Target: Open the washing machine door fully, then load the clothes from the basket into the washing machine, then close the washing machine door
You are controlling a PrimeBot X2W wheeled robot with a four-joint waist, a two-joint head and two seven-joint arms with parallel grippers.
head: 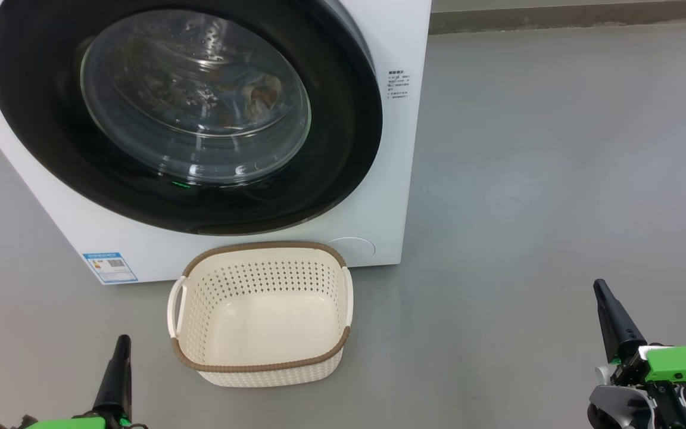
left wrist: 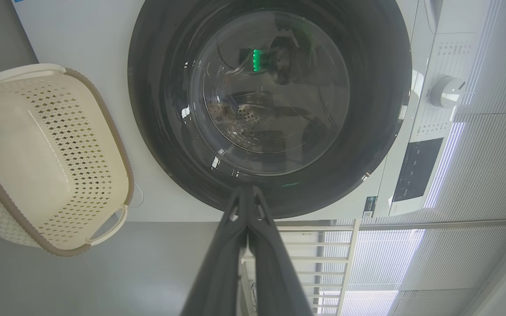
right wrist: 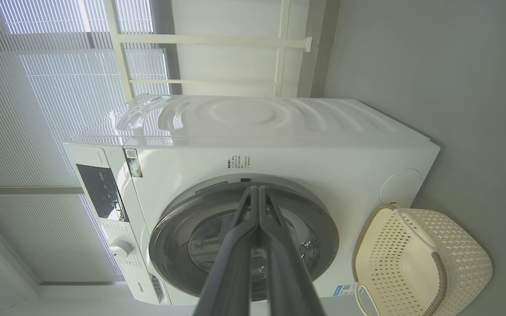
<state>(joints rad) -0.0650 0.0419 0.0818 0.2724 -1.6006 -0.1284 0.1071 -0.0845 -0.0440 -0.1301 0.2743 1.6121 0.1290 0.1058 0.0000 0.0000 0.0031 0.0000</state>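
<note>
The washing machine door [head: 185, 113] sits closed at the upper left of the head view, with the clothes [head: 259, 95] behind its glass. The basket [head: 259, 245] stands below it, between the left gripper [head: 122, 342] at lower left and the right gripper [head: 601, 287] at lower right. Both claws are pinched closed and hold nothing.

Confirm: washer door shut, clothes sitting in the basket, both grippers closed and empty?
One error. The basket is empty; the clothes lie inside the washing machine, visible through the glass in the head view. The rest stands: the washing machine door is shut, and the left gripper and right gripper are closed and empty.
</note>
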